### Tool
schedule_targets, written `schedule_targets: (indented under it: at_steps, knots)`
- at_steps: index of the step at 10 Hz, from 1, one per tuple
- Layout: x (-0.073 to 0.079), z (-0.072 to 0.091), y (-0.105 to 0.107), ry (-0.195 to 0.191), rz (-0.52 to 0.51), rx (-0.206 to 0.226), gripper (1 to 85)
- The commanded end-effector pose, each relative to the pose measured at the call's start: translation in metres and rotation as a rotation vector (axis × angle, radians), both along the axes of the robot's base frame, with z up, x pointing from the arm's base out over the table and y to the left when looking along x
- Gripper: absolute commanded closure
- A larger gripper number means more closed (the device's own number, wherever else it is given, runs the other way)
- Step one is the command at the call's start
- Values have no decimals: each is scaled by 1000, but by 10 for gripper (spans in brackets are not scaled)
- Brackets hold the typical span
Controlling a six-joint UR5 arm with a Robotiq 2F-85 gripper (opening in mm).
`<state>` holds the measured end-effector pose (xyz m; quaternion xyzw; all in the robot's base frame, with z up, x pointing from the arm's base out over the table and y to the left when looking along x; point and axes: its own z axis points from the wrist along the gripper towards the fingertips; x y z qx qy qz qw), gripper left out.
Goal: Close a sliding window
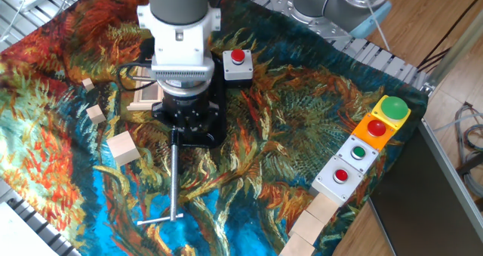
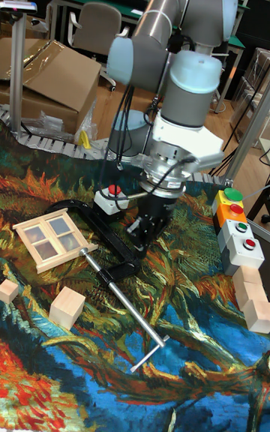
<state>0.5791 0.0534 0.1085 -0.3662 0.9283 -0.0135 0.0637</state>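
The sliding window (image 2: 51, 237) is a small pale wooden frame with rectangular panes, lying flat on the patterned cloth at the left. In the fixed view only the window's left edge (image 1: 142, 97) shows beside the arm's wrist. My gripper (image 2: 148, 237) hangs to the right of the window, apart from it, just above the black C-clamp (image 2: 105, 233). From above, the gripper (image 1: 186, 124) is a dark shape under the wrist. Its fingers are dark and close together, and I cannot make out a gap between them. Nothing shows held in them.
The clamp's long metal rod (image 1: 172, 180) runs toward the front edge. A grey box with a red button (image 1: 238, 66) stands behind the gripper. Wooden cubes (image 1: 123, 148) lie left of the rod. Coloured button boxes (image 1: 370, 139) and wooden blocks (image 1: 313, 218) line the right edge.
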Motion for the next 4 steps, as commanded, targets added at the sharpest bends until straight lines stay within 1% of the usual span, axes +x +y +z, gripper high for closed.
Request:
schedule_targets:
  at_steps: [1, 2, 3, 4]
  knots:
    - [31, 2, 38, -5, -44, 30, 843]
    - [38, 0, 55, -3, -58, 60, 843]
    - [40, -3, 65, 0, -68, 70, 843]
    - [37, -4, 69, 11, -77, 67, 843]
